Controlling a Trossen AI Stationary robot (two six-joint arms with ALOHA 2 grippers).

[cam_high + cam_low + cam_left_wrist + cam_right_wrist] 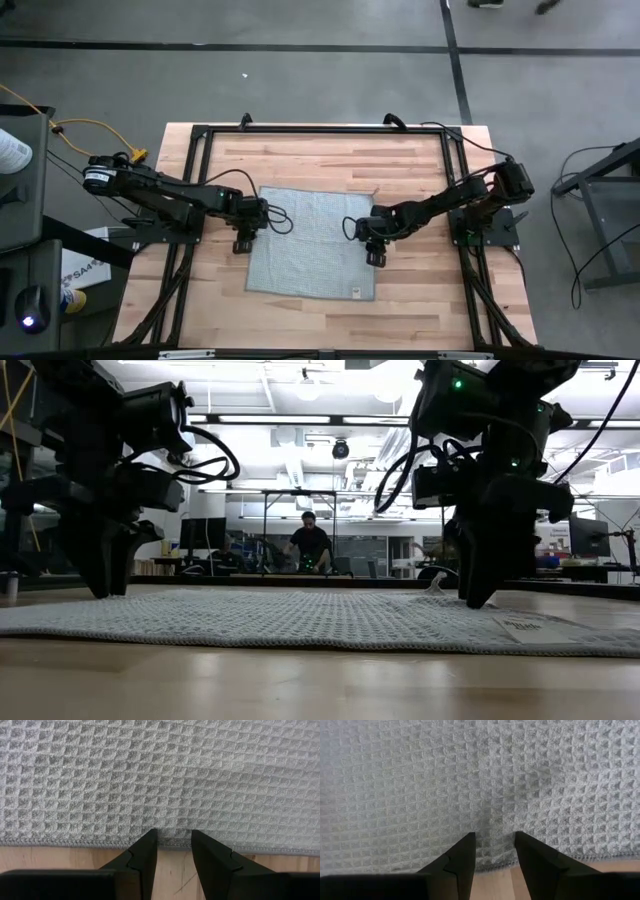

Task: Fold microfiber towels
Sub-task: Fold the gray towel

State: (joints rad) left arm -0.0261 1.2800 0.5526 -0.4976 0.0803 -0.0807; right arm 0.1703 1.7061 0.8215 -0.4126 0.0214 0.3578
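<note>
1. The microfiber towel (310, 240) lies spread flat mid-table, between my two arms
2. My left gripper (174, 840) sits at its left hem, jaws narrowly parted astride the edge, nothing pinched yet
3. My right gripper (494, 842) mirrors it at the right hem, so both sides can lift evenly, I judge

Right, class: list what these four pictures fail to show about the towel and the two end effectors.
- Towel label: too small to read in the high view.
- Left end effector grip: how firm it will be, nothing is pinched yet in the left wrist view.
- Right end effector: same, nothing pinched between the tips.
</note>
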